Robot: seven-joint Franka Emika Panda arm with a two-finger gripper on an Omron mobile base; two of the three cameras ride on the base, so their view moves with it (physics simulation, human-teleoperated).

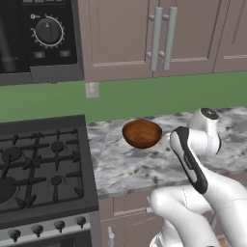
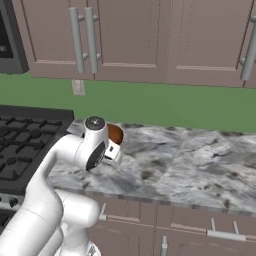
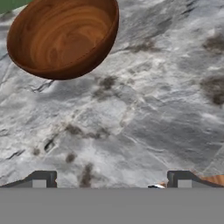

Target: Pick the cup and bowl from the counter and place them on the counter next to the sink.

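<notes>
bowl [image 3: 61, 37]: upper left of hand view, upright on marbled tabletop [image 3: 144, 113], empty | pincer [image 3: 111, 180]: released, tips wide apart at bottom edge, nothing between, well short of bowl | left base view: bowl at centre, right of gas stove [image 1: 41, 164]

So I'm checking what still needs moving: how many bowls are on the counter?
1. The bowl sits upright on the counter, right of the stove, near the green backsplash. The arm could hide other things behind it.
</notes>
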